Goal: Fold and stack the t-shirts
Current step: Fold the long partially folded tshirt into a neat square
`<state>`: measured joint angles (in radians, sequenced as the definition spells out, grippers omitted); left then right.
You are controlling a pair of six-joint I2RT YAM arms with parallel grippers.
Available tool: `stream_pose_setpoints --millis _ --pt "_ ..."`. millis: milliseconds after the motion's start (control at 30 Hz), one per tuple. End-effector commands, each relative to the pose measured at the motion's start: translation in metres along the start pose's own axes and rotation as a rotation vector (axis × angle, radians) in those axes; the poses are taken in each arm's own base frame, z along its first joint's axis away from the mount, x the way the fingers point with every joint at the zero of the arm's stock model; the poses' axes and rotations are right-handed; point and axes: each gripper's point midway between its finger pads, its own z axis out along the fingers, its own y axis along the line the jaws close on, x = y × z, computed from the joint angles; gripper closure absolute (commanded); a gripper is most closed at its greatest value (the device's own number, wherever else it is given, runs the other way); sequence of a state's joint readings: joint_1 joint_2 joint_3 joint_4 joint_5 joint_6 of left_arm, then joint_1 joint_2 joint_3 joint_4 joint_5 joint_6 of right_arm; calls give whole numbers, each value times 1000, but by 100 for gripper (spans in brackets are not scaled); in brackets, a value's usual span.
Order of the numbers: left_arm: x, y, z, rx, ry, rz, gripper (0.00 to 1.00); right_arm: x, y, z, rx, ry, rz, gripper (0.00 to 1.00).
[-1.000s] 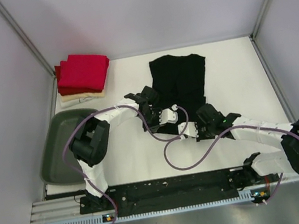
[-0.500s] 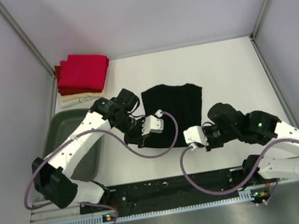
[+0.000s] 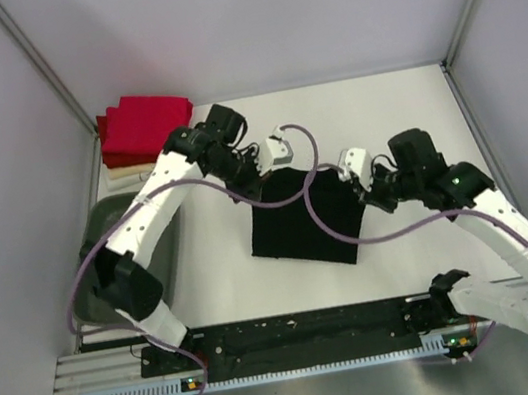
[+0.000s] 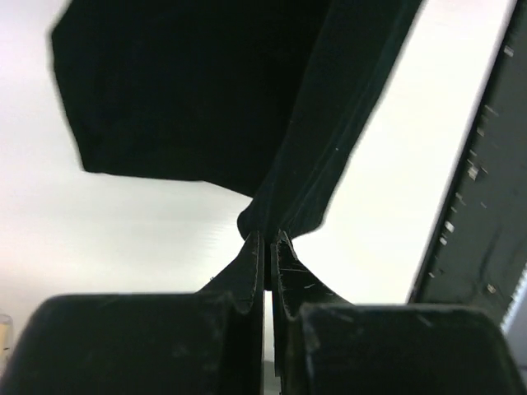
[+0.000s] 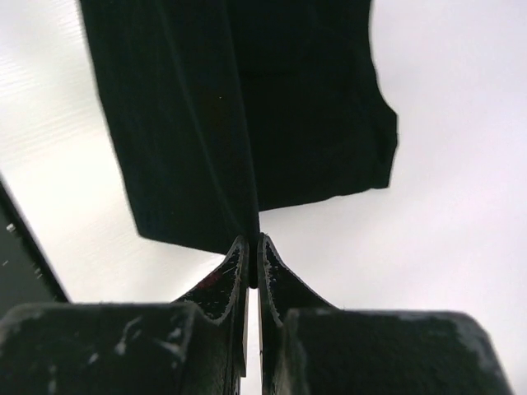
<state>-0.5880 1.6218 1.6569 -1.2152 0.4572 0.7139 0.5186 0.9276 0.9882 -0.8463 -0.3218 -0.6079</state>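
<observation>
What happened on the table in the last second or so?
The left gripper and right gripper, pinching the black shirt, swung from the near side toward the back. The shirt shifted nearer and leftward. The folded pile and grey tub stayed put.

Both arms are reaching toward 12 o'clock; left pincer (image 4: 265,240) and right pincer (image 5: 254,242) are each clamping the black t-shirt (image 3: 299,222).
</observation>
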Motion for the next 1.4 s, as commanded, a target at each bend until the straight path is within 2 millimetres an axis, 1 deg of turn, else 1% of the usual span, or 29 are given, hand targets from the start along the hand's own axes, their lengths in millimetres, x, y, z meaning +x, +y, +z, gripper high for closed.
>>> stream_pose_setpoints --millis 0,67,133,233,333,400,433,500,633,667,800,833,867,900,967,1000,1033,1067,1100,1133,1167,1200,1233,1267,1300,1367 --pt "-13 68 4 -146 -8 -95 100 6 -51 17 108 -33 109 100" --pt "-18 96 13 -183 -5 -120 100 15 -71 28 134 -36 167 100" --pt "-20 119 21 -211 -1 -141 100 21 -85 40 139 -36 191 100" --pt "-15 148 41 -239 33 -175 100 34 -104 57 145 13 216 100" --pt "-10 164 60 -251 56 -203 100 48 -122 73 152 52 256 100" --pt "-6 176 73 -273 64 -214 100 54 -134 83 162 70 275 100" --pt "-4 181 77 -287 68 -221 100 61 -137 90 156 92 296 100" --pt "-4 193 84 -326 60 -229 100 61 -146 98 167 104 310 100" --pt "0 216 95 -401 63 -237 100 72 -159 110 192 144 342 100" --pt "1 219 99 -409 66 -236 99 75 -161 113 192 156 349 100" --pt "9 223 113 -403 86 -253 88 85 -166 126 191 189 379 100" --pt "11 227 115 -418 90 -261 84 86 -170 130 203 191 399 96" --pt "13 231 117 -435 94 -269 77 86 -176 134 219 185 415 94" --pt "13 238 116 -465 91 -275 68 83 -183 138 241 168 425 91" --pt "6 256 110 -547 70 -273 61 77 -200 146 288 133 470 88" --pt "2 267 102 -603 64 -265 56 78 -210 151 317 129 504 85" --pt "-5 276 94 -641 48 -264 49 73 -220 150 346 113 542 83" --pt "-10 285 86 -679 29 -272 44 78 -233 150 401 135 584 82" --pt "-14 290 79 -702 12 -284 42 85 -242 151 444 159 636 78" --pt "-17 294 71 -718 -16 -309 40 87 -250 149 480 173 676 75" --pt "-18 296 64 -720 -48 -347 40 88 -254 144 504 185 721 73" --pt "-18 295 59 -710 -79 -391 40 89 -257 139 516 193 757 72" --pt "-16 292 51 -697 -111 -451 39 82 -258 134 515 183 781 70" --pt "-17 285 46 -646 -161 -513 37 75 -255 129 510 168 809 68" --pt "-12 276 45 -598 -196 -592 35 68 -249 123 495 153 835 65" --pt "-6 250 51 -486 -251 -704 30 56 -231 114 450 105 896 59"
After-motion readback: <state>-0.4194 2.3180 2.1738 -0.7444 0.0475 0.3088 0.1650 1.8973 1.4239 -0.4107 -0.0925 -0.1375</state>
